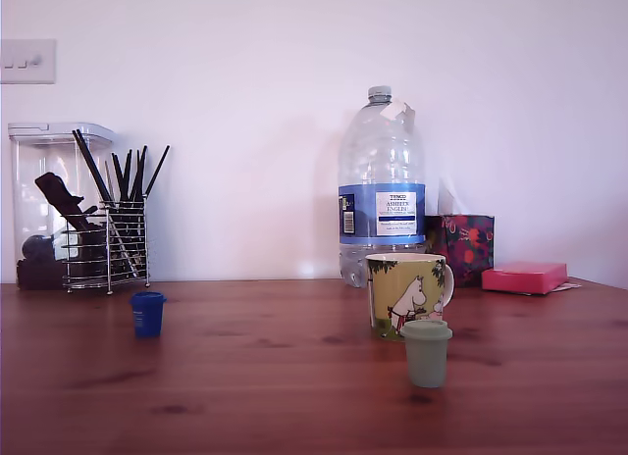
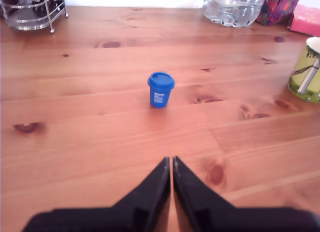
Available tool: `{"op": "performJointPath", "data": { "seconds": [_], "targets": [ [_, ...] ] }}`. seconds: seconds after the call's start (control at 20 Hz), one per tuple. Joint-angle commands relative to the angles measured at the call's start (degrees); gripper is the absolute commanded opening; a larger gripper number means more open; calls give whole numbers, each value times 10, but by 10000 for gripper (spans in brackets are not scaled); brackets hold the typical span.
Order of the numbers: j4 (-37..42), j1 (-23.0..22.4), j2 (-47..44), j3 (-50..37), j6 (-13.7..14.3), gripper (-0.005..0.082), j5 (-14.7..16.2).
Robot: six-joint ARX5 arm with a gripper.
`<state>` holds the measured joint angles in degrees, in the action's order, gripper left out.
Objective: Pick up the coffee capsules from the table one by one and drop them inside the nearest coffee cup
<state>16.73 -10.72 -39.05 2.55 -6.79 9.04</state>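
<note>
One tapered blue capsule (image 2: 161, 90) stands on the knotty wooden table (image 2: 90, 142).

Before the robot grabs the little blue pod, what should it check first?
1. Blue capsule stands alone on the table: ok.
2. Gripper open wide enough to take it: not ok, the jaws are shut and hold nothing.
3. Bare wood between gripper and blue capsule in the wrist view: ok.
4. Coffee cup upright, mouth facing up: ok.
5. Room inside the coffee cup: cannot tell, neither view looks into it.
6. Green capsule apart from the coffee cup: ok, it stands well in front of the cup in the exterior view.
</note>
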Motion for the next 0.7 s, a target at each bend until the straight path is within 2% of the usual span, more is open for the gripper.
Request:
{"op": "performJointPath", "data": {
  "seconds": [0.0, 0.15, 0.2, 0.25, 0.35, 0.4, 0.45, 0.65],
  "targets": [
    [56, 1, -44, -7, 17, -19, 2],
    [152, 0, -128, -5, 36, -17, 15],
    [180, 1, -155, -4, 49, 37, 28],
    [205, 0, -175, -4, 52, 192, 37],
    [256, 0, -218, -4, 51, 680, 41],
    [274, 0, -237, -4, 56, 804, 41],
    [292, -2, -255, -3, 60, 779, 42],
    [363, -2, -328, 5, 73, 779, 41]
  ]
}}
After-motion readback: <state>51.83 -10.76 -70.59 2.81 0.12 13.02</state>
